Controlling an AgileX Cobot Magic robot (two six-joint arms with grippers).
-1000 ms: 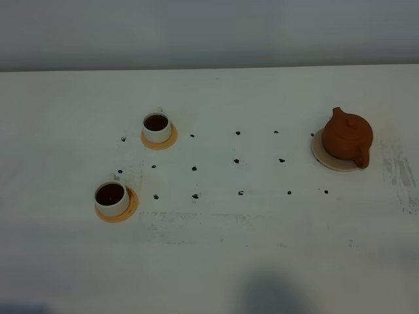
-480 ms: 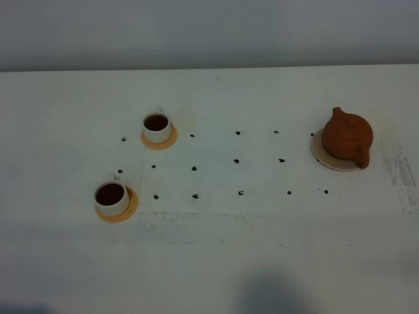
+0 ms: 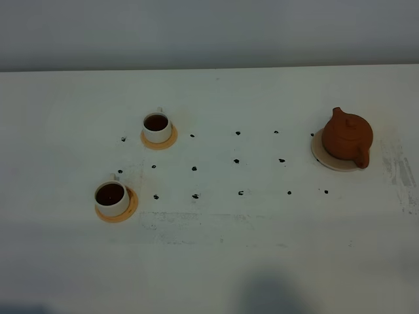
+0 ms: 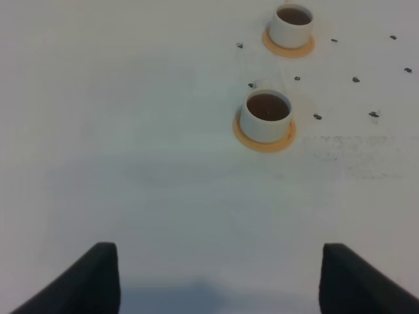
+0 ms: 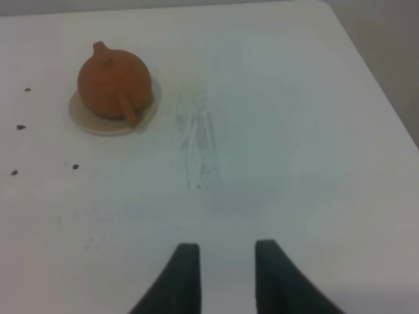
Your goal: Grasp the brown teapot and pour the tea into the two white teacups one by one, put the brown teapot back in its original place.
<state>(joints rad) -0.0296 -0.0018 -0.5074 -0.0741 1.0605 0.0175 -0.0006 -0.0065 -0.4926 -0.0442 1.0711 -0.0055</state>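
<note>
The brown teapot (image 3: 347, 136) stands upright on the pale beige coaster (image 3: 322, 157) at the right of the table; it also shows in the right wrist view (image 5: 112, 82). The two white teacups (image 3: 157, 125) (image 3: 111, 196) stand on orange saucers at the left, both holding dark tea. They also show in the left wrist view (image 4: 267, 114) (image 4: 292, 23). My left gripper (image 4: 219, 275) is wide open and empty, well short of the cups. My right gripper (image 5: 227, 252) is empty, its jaws a little apart, far from the teapot. Neither gripper shows in the exterior view.
Small black marks (image 3: 237, 160) dot the white table (image 3: 209, 261) in a grid between cups and teapot. Scuff marks (image 5: 196, 144) lie beside the teapot. The table's right edge (image 5: 386, 98) runs close by, and a grey wall stands behind.
</note>
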